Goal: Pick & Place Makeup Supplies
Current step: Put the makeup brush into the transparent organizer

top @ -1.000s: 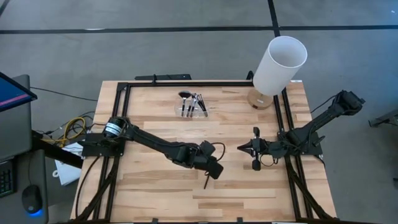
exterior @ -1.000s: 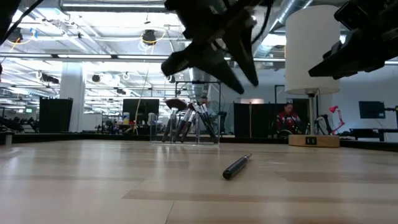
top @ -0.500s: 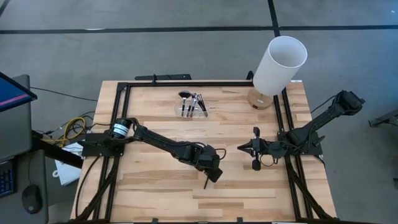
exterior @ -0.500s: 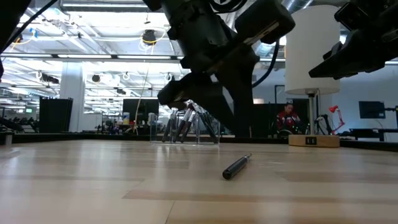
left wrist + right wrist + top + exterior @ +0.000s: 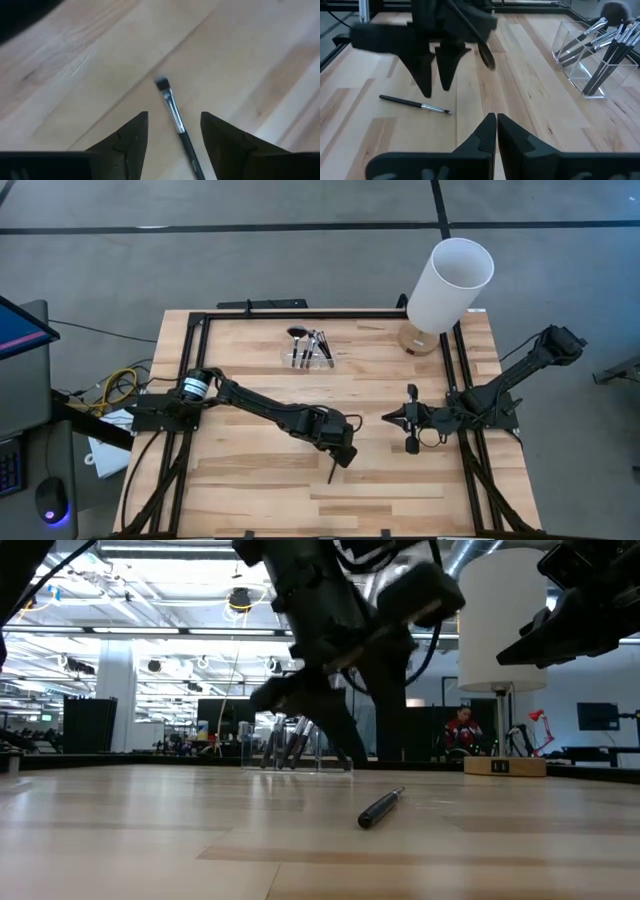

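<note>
Brush (image 5: 331, 473) on the table (image 5: 240, 480) is your target: from above you see it as a thin dark line just past the left gripper (image 5: 345, 456), near the table's middle. The right gripper (image 5: 388, 418) waits well to the right of it. The other brushes (image 5: 310, 346) stand in the clear holder (image 5: 306, 357) at the far side, with the white cylinder (image 5: 450, 283) at the far right corner.

From table height you get what the top view hides: the left gripper (image 5: 335, 745) hangs above the wood, its fingers spread and holding nothing. The brush (image 5: 380, 808) lies flat, nearer the camera, apart from the fingertips. A person in red (image 5: 461, 729) sits far behind.

Your left wrist camera shows the brush (image 5: 177, 122) lying between the two open fingers (image 5: 130, 137), its bristle end pointing away, touching neither.

The right wrist camera gives you the side look: left gripper (image 5: 435, 85) upright over the table, brush (image 5: 415, 104) lying just beside its tips. The right gripper (image 5: 496, 120) is closed, empty. The holder (image 5: 587, 60) shows to one side.
</note>
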Robot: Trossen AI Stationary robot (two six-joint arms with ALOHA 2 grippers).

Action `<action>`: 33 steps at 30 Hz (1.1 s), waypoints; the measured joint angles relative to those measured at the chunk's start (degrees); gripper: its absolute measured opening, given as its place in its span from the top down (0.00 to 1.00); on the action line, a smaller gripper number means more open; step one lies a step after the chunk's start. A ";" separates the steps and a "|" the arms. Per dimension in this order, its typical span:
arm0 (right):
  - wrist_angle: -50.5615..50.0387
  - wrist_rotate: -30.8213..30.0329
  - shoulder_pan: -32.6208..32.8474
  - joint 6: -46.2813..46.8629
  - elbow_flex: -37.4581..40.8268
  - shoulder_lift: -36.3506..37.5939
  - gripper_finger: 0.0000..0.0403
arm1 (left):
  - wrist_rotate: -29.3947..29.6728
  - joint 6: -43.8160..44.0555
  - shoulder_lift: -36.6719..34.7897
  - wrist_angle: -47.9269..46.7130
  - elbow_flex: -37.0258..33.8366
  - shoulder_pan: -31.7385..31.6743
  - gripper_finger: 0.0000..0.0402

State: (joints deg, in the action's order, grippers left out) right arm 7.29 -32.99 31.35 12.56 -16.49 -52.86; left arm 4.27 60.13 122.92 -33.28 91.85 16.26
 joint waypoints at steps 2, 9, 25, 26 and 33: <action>0.00 0.00 0.00 0.00 0.00 0.00 0.98 | -1.17 1.54 0.81 0.07 -0.03 -0.18 0.56; -0.21 -0.06 0.00 0.00 -0.02 0.00 0.98 | -3.00 2.96 2.99 1.30 2.97 1.53 0.63; -1.01 -0.26 0.00 0.00 -0.02 0.00 0.98 | -1.30 4.49 2.79 -5.95 6.45 2.10 0.67; -1.00 -0.26 0.00 -0.01 -0.02 0.00 0.98 | -1.28 4.49 2.79 -5.82 6.45 2.05 0.67; -1.03 -0.29 0.00 0.48 -0.02 0.00 0.98 | -1.29 4.73 3.32 -5.84 6.45 1.90 0.67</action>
State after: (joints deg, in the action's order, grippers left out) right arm 6.26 -33.28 31.35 13.04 -16.51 -52.86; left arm 2.98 64.86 126.24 -39.12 98.30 18.15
